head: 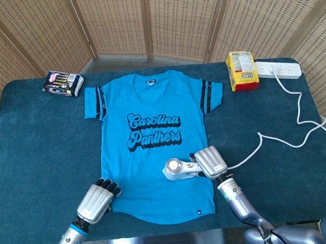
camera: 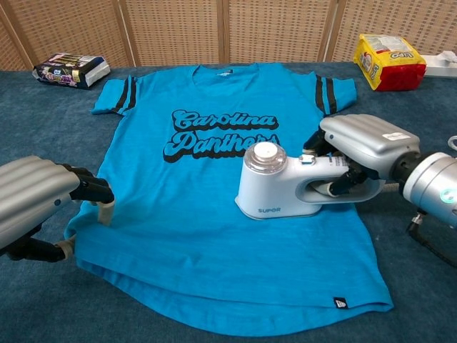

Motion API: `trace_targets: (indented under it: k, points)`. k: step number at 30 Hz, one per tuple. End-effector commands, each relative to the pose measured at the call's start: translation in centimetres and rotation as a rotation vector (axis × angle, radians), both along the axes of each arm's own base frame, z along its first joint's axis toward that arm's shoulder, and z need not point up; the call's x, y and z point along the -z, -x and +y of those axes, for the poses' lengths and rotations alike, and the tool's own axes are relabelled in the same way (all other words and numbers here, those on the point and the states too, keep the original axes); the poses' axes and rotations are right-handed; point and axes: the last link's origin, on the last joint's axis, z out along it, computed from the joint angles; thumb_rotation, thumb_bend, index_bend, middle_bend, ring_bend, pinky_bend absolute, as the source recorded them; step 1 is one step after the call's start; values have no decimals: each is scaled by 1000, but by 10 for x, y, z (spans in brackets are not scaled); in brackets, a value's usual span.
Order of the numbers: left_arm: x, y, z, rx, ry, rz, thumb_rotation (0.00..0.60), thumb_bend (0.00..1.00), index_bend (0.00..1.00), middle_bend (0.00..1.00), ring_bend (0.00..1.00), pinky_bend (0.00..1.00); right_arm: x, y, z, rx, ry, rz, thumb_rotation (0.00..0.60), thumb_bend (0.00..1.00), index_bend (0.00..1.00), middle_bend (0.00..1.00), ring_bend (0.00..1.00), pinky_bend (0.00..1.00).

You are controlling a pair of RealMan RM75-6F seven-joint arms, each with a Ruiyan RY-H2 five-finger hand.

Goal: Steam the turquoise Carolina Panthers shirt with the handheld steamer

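The turquoise Carolina Panthers shirt (head: pixel 150 109) (camera: pixel 207 164) lies flat on the table, collar away from me. My right hand (head: pixel 210 162) (camera: pixel 360 146) grips the handle of the white handheld steamer (head: pixel 178 169) (camera: pixel 282 187), which sits on the shirt's lower right part, below the lettering. My left hand (head: pixel 97 199) (camera: pixel 36 200) pinches the shirt's lower left hem edge between its pale fingertips and holds it down against the table.
A dark snack pack (head: pixel 63 83) (camera: pixel 70 68) lies at the back left. A yellow packet (head: pixel 242 70) (camera: pixel 389 61) stands at the back right beside a white power strip (head: pixel 278 69). The steamer's white cord (head: pixel 287 123) loops across the right side of the blue table (head: pixel 35 149).
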Motion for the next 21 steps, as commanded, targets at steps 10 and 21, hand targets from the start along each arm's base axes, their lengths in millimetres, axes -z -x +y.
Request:
trace_targets:
  k: [10, 21]
  points:
    - [2, 2, 0, -5, 8, 3, 543, 452, 552, 455, 392, 388, 37, -36, 8, -51, -80, -17, 600, 314, 693, 748, 801, 722]
    - [1, 2, -1, -4, 3, -3, 542, 453, 552, 455, 392, 387, 34, -38, 2, -72, -27, 33, 600, 314, 692, 748, 802, 721]
